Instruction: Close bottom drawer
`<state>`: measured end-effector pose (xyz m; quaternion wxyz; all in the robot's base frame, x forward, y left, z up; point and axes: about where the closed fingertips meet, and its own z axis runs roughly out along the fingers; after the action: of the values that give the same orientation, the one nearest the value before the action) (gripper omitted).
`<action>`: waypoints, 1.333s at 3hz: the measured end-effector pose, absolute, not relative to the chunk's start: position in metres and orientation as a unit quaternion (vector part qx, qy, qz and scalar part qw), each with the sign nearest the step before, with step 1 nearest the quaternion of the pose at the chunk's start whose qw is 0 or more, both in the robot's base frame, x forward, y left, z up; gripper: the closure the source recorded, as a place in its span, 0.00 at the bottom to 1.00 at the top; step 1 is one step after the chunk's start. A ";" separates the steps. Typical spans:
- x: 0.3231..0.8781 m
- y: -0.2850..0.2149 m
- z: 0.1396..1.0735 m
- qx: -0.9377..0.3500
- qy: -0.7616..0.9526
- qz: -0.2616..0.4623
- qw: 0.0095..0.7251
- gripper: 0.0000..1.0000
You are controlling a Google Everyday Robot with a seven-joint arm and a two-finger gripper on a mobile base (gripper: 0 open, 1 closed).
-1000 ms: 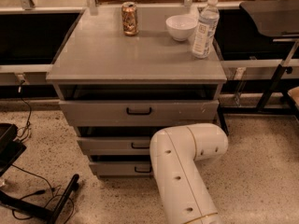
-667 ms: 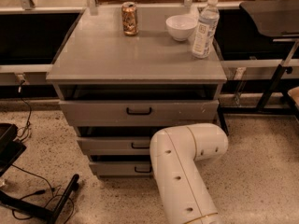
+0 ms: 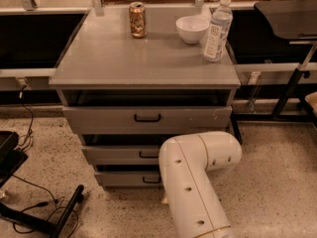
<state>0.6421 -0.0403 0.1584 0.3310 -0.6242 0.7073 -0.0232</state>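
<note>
At the foot of the grey cabinet (image 3: pixel 67 81), the bottom drawer (image 3: pixel 124 178) sits lowest of three, just above the speckled floor (image 3: pixel 277 172). Its low front carries a small black handle (image 3: pixel 151 180), and a dark gap runs along its top edge, so it appears to stand a little way out and not yet pushed home. The middle drawer (image 3: pixel 121 154) and the taller top drawer (image 3: pixel 146 118) likewise show dark gaps above their fronts.

The white arm (image 3: pixel 198 182) rises from the lower edge of the view and bends at a rounded elbow in front of the right part of the two lower drawers. The gripper is out of sight, probably behind that elbow near the drawer fronts; whether it is spread or pressed together cannot be told. The low, forward reach suits a horizontal push on the lowest front.

On the cabinet's surface (image 3: pixel 143 58) stand a can (image 3: pixel 137 20), a white bowl (image 3: pixel 192 29) and a water bottle (image 3: pixel 217 29), the bottle by the right edge, all well apart from the work below. The upright bottle is the most likely to tip if the cabinet is jolted.
</note>
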 end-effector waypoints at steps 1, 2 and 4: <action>0.635 -0.041 0.158 -0.624 0.707 -0.023 0.331 0.18; 0.632 -0.042 0.158 -0.624 0.707 -0.023 0.331 0.41; 0.597 -0.070 0.248 -0.649 0.696 -0.032 0.306 0.88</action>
<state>0.5971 -0.0696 0.2485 0.3057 -0.6488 0.6961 -0.0319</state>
